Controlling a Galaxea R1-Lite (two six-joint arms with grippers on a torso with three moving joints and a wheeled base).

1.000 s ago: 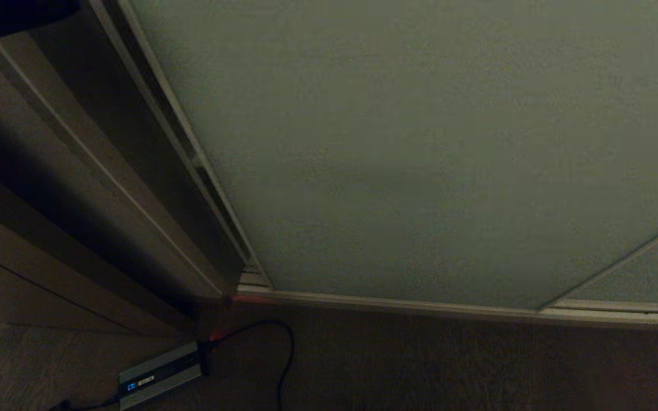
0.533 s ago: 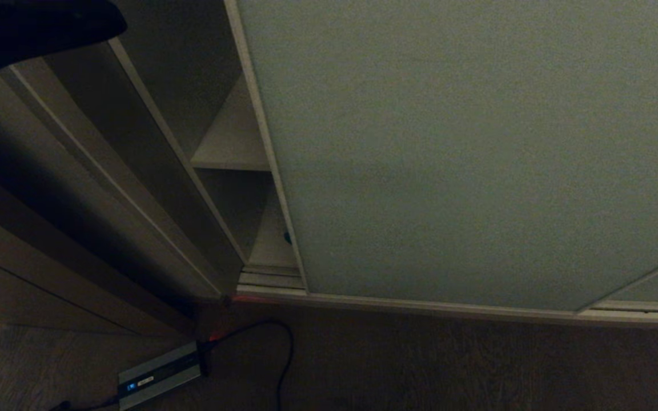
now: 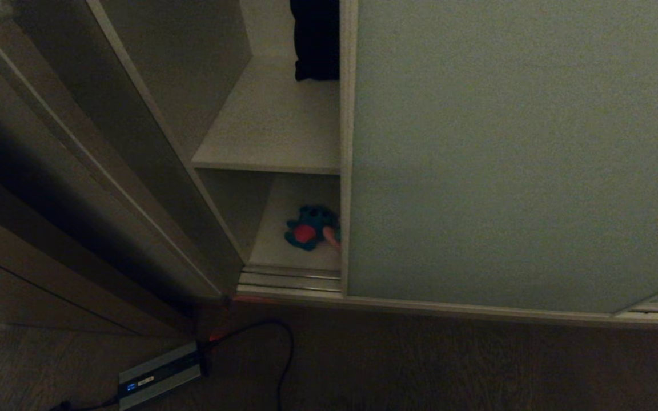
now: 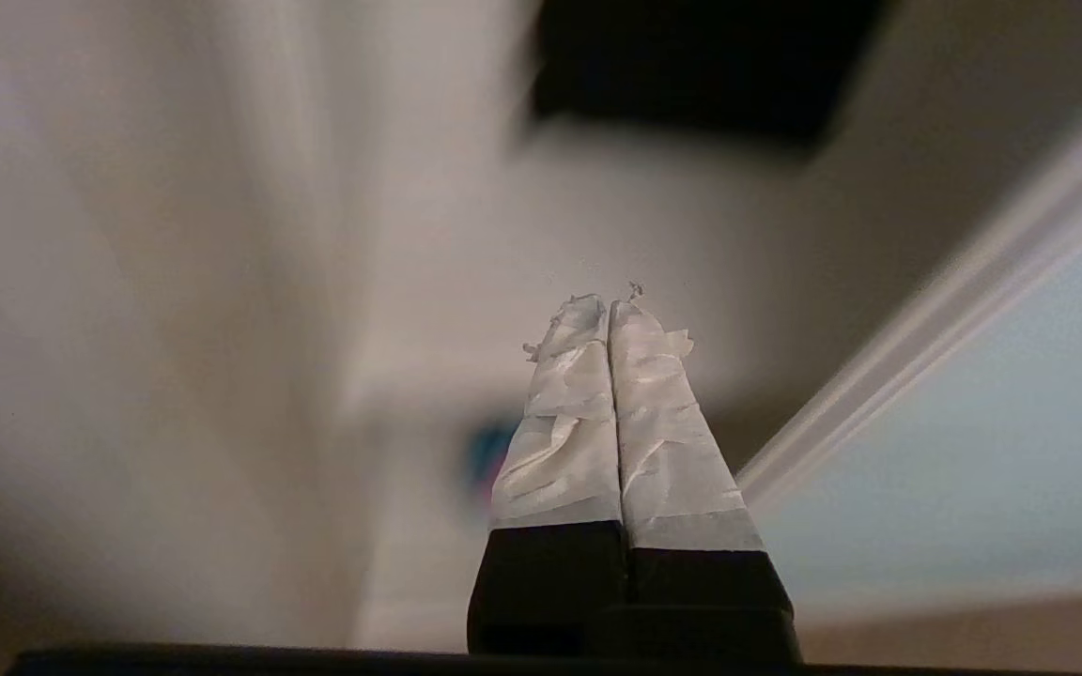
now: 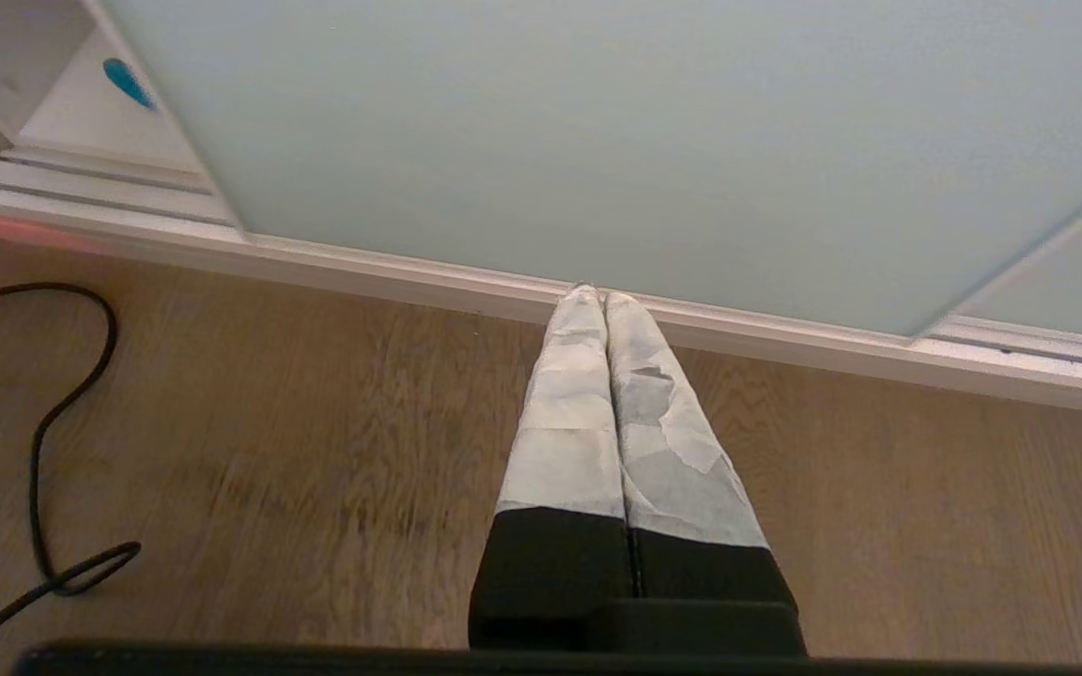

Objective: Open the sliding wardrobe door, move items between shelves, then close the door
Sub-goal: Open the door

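Observation:
The sliding wardrobe door (image 3: 512,154), a grey-green panel with a pale frame, stands partly open, its left edge near the middle of the head view. In the gap are two white shelves, an upper (image 3: 272,134) and a lower (image 3: 283,254). A teal-blue plush with a red belly (image 3: 308,228) lies on the lower shelf; a pink bit (image 3: 332,236) beside it runs behind the door's edge. My left gripper (image 4: 609,305) is shut and empty, facing the opening, with the door (image 4: 973,422) beside it. My right gripper (image 5: 595,296) is shut, parked low by the door's bottom rail.
A black cushion (image 3: 316,40) sits at the back of the upper shelf. The brown door casing (image 3: 77,171) borders the opening on the left. A power adapter (image 3: 160,374) and its black cable (image 3: 287,354) lie on the wood floor.
The door has slid right, from a narrow crack to a wide gap, uncovering the shelves, the plush and the cushion. The dark arm at the head view's top left is gone.

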